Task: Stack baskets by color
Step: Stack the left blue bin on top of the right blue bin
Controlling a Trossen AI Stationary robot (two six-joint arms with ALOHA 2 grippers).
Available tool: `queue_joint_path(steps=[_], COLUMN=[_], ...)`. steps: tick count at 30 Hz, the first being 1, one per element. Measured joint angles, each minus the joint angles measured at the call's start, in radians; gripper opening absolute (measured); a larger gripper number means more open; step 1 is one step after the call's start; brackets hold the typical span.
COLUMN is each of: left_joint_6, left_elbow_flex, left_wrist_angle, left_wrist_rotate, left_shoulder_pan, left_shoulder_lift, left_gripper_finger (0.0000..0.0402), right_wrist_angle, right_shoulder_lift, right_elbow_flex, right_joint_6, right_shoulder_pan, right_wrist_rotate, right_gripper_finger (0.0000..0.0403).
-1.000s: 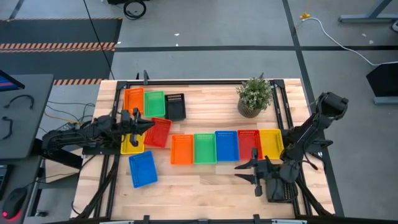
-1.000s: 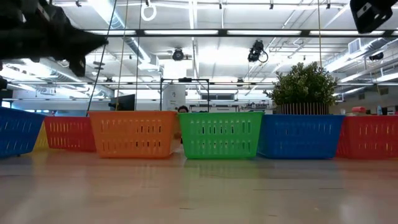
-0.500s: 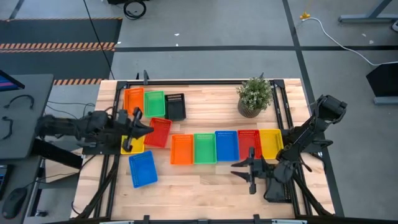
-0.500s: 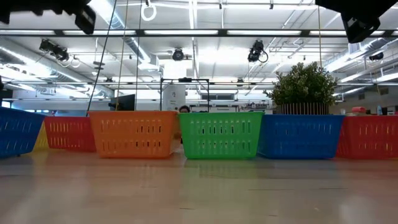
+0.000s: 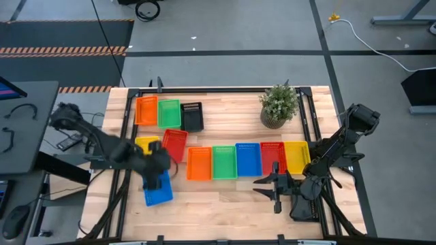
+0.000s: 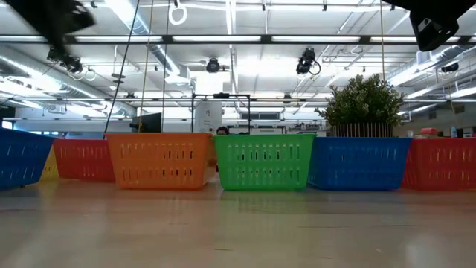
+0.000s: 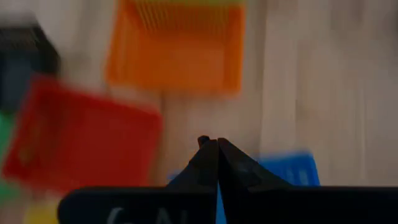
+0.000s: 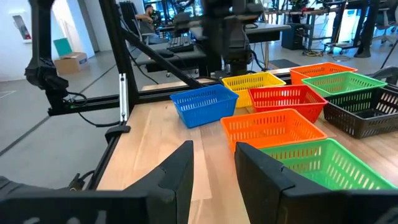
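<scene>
Seen only from above: twelve shallow slotted plastic baskets spread around the small potted green plant (image 5: 278,105). To the plant's left along the same far edge, an orange basket (image 5: 146,109), a green basket (image 5: 169,112) and a black basket (image 5: 193,116) side by side. Nearer the front than the plant, a touching row: orange (image 5: 199,163), green (image 5: 224,161), blue (image 5: 248,158), red (image 5: 272,156), yellow (image 5: 296,156). Left of that row, a tilted red basket (image 5: 175,143) and a yellow basket (image 5: 145,144), with a skewed blue basket (image 5: 158,187) closest to the front.

From table height, only tall slotted walls in a line, the plant rising behind the blue one; no black basket visible there.

Left gripper (image 5: 155,170) over the skewed blue basket, far left of the plant, fingers pressed together and empty in its wrist view. Right gripper (image 5: 276,187) in front of the row's red basket, below the plant, fingers apart, holding nothing.
</scene>
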Motion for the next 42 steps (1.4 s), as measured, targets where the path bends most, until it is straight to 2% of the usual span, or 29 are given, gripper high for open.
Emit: queue_joint_path(steps=[4, 7, 11, 15, 19, 23, 29, 33, 35, 37, 40, 42], left_joint_6=[-0.245, -0.405, -0.588, -0.732, -0.688, -0.684, -0.680, -0.680, -0.685, -0.674, -0.582, -0.512], left_elbow_flex=[0.106, 0.146, 0.141, 0.111, 0.110, 0.110, 0.110, 0.145, 0.180, 0.214, 0.236, 0.220], left_wrist_angle=[-0.201, -0.255, -0.213, -0.101, -0.002, 0.008, 0.010, -0.011, -0.031, -0.047, -0.044, -0.043], left_wrist_rotate=[0.095, 0.151, 0.152, 0.155, 0.099, 0.090, 0.094, 0.188, 0.200, 0.148, -0.026, -0.105], left_shoulder_pan=[-0.132, -0.240, -0.377, -0.487, -0.545, -0.537, -0.533, -0.533, -0.536, -0.543, -0.565, -0.577], left_shoulder_lift=[0.153, 0.239, 0.323, 0.397, 0.464, 0.489, 0.489, 0.489, 0.489, 0.488, 0.487, 0.487], left_gripper_finger=[0.0006, 0.0007, 0.0007, 0.0008, 0.0009, 0.0025, 0.0104, 0.0166, 0.0189, 0.0201, 0.0202, 0.0197], right_wrist_angle=[0.000, 0.000, -0.001, -0.001, -0.001, -0.001, -0.001, -0.001, -0.001, -0.001, -0.001, -0.001], right_shoulder_lift=[0.000, 0.000, 0.000, 0.000, 0.001, 0.001, 0.001, 0.001, 0.001, 0.001, 0.001, 0.001], right_elbow_flex=[0.000, 0.000, 0.000, 0.000, 0.000, 0.000, 0.000, 0.000, 0.000, 0.000, 0.000, 0.000], right_joint_6=[-0.007, -0.020, -0.038, -0.049, -0.055, -0.055, -0.055, -0.055, -0.055, -0.055, -0.051, -0.049], right_shoulder_pan=[0.000, 0.000, 0.000, -0.003, -0.008, -0.017, -0.029, -0.030, -0.029, -0.030, -0.029, -0.030], right_wrist_rotate=[0.000, 0.000, 0.000, 0.000, 0.000, 0.001, 0.000, 0.001, 0.000, 0.000, 0.000, 0.001], right_gripper_finger=[0.0122, 0.0122, 0.0122, 0.0122, 0.0122, 0.0122, 0.0122, 0.0122, 0.0122, 0.0122, 0.0122, 0.0122])
